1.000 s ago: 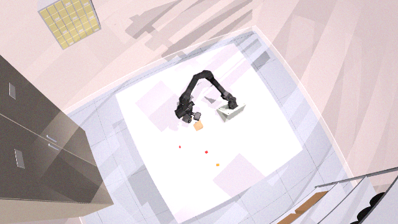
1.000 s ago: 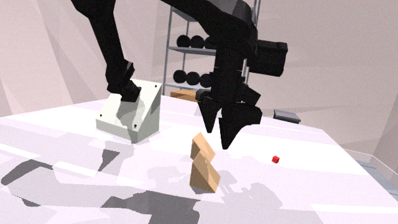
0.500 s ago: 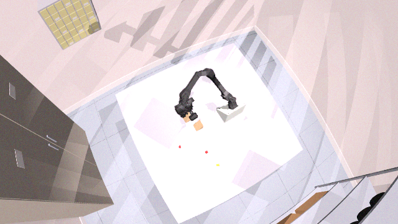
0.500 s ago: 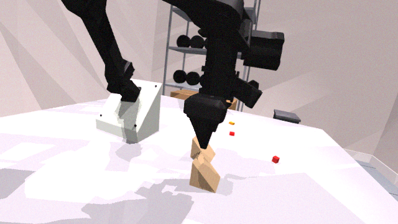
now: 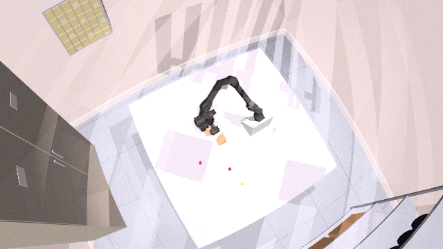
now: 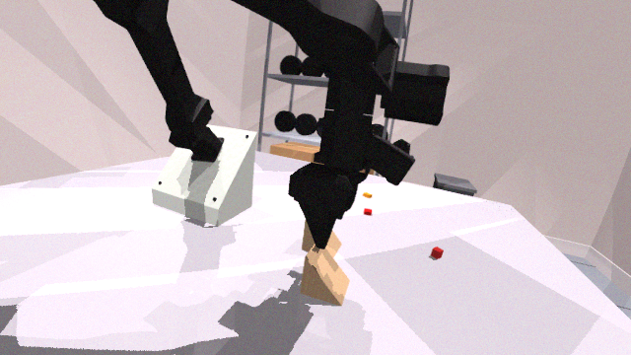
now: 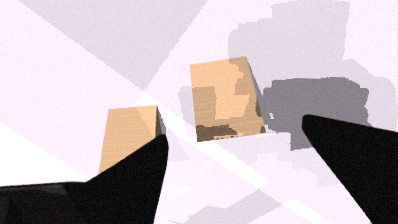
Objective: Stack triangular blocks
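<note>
One wooden triangular block (image 5: 208, 131) (image 6: 331, 282) (image 7: 227, 97) rests on the table (image 5: 221, 214) with its sloped face up. The other triangular block (image 5: 221, 139) (image 6: 309, 241) (image 7: 127, 132) stands apart from it on the table, partly hidden by my gripper in the exterior view and the wrist view. My gripper (image 5: 209, 128) (image 6: 320, 246) (image 7: 234, 131) is wide open and empty, pointing down. In the wrist view the first block shows between the fingertips and a little beyond them; the second lies behind the left finger. The exact height above the first block is unclear.
The pale wedge-shaped base (image 5: 252, 127) (image 6: 236, 179) carries the arm. Two small red cubes (image 5: 200, 162) (image 5: 229, 169) and a small yellow piece (image 5: 242, 183) (image 6: 367, 195) lie farther off on the table. Shadows fall around the blocks.
</note>
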`<control>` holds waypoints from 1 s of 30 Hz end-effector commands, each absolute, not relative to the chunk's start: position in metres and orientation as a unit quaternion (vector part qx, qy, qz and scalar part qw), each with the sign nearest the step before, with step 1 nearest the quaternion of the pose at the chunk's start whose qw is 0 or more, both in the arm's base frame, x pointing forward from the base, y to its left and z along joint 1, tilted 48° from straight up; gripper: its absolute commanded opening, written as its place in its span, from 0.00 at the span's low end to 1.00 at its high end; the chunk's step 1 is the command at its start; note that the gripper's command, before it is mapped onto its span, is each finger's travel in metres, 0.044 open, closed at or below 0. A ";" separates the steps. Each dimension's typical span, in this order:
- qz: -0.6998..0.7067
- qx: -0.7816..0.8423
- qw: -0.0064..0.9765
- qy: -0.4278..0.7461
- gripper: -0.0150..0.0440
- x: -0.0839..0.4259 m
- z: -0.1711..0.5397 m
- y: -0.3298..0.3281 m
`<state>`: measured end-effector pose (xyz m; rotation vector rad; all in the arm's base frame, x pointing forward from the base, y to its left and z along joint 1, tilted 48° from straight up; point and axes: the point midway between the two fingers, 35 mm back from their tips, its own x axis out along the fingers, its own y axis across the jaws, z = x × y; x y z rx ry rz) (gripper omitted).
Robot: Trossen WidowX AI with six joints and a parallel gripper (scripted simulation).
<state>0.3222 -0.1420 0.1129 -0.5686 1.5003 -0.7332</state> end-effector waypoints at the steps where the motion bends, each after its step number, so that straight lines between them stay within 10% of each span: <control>1: -0.320 -0.250 0.634 0.657 1.00 0.322 0.108 -0.147; 30: -0.322 -0.250 0.635 0.656 1.00 0.320 0.077 -0.182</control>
